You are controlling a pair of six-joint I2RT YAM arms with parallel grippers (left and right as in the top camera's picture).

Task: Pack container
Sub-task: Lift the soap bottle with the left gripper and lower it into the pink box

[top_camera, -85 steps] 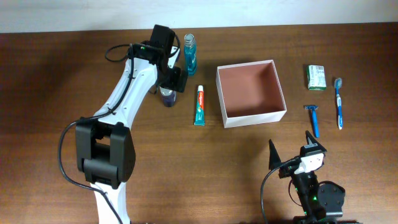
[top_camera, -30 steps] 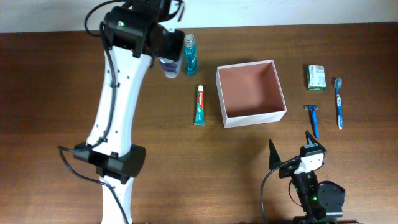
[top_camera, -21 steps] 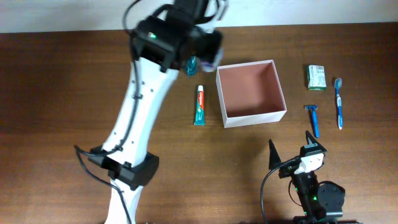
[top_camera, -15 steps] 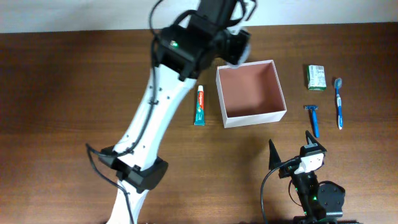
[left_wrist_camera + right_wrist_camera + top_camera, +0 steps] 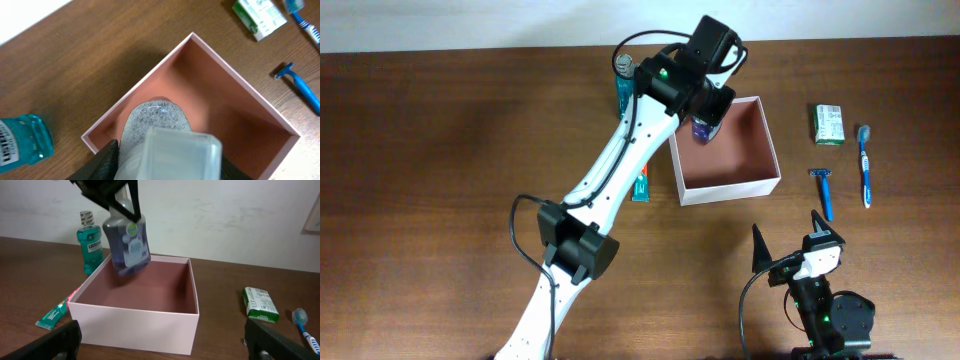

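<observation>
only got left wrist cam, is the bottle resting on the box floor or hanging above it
Observer: Hanging. From the right wrist camera the bottle, gripped by the left tool, is slightly tilted and its base looks clear of the floor of the box.
Operator: anything beside the box that i can't see
Observer: Yes, a toothpaste lies along the box's left wall, outside it.
Operator: is the right tool free
Observer: Yes. Overhead, the right tool is open and empty, parked in front of the razor.
</observation>
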